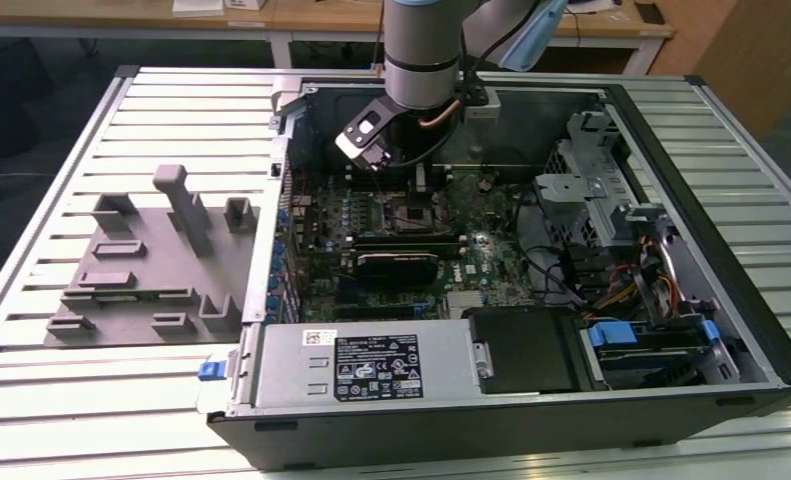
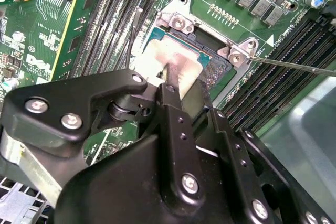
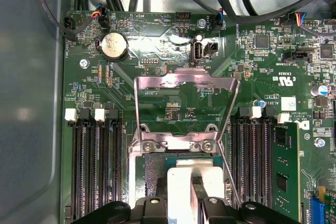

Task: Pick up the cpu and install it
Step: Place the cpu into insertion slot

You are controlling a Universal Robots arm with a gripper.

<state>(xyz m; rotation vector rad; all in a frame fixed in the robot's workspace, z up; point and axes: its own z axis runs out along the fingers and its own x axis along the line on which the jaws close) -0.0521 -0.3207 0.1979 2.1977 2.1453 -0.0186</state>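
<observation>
While in pincer [image 2: 176, 83], cpu [image 2: 156, 59] over socket [image 2: 212, 62].

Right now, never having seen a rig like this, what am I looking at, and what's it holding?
One robot arm reaches down into an open computer case lying on a slatted table. The exterior view watches from off the arm; both wrist views ride on the arm, behind its gripper. Grey plastic blocks sit on the table at the exterior view's left. The gripper is at the open socket with the cpu at its tip; whether it grips the cpu is unclear.
</observation>
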